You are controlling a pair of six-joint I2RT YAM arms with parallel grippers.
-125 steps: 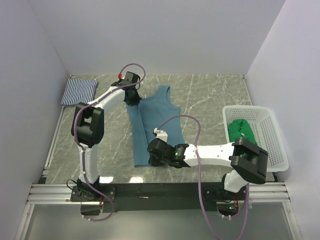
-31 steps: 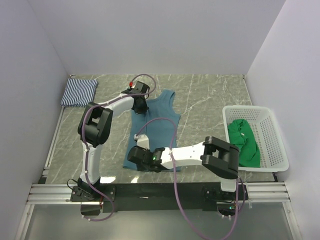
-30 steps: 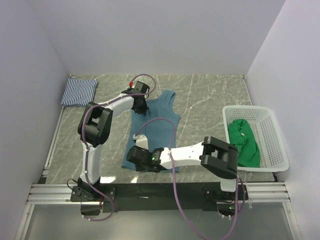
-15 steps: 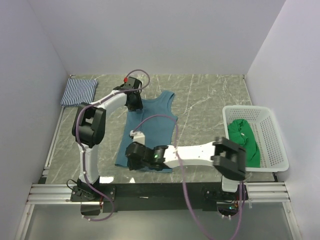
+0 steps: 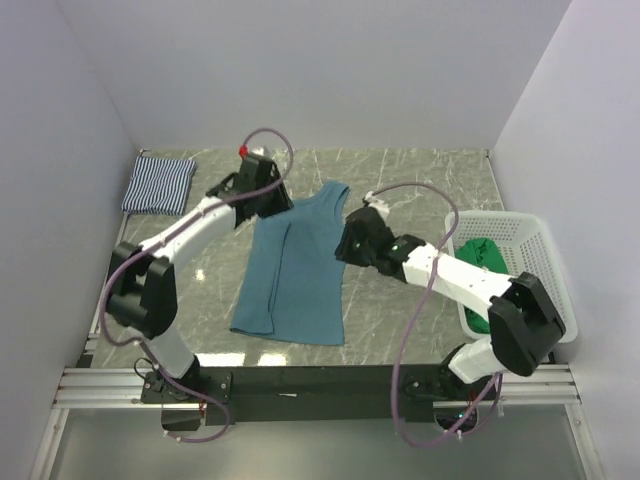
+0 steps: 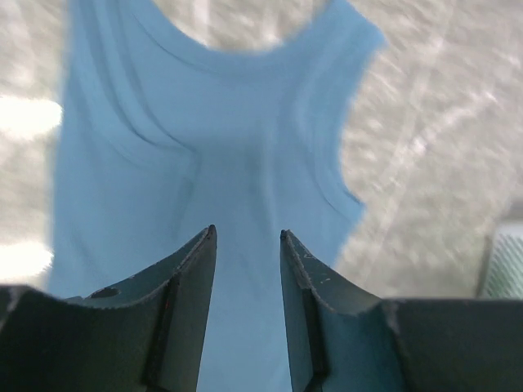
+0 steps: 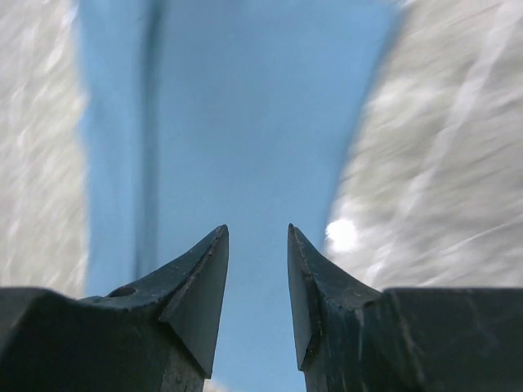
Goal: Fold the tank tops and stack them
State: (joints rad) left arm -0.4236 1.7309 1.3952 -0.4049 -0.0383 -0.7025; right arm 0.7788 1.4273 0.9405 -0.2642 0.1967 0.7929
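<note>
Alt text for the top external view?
Teal-blue fabric tank top on the marble table, one side folded in, left end effector and right end effector open beside its straps. Navy-striped top far left; green top in white mesh basket.

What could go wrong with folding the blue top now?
The blue top lies with one long side folded over. Both pairs of jaws are open near its shoulder end; a pinch that catches only one layer could pull that fold apart. It sits slanted on the table, so the next fold may come out crooked. The right arm's elbow is close to the basket and might knock it.
</note>
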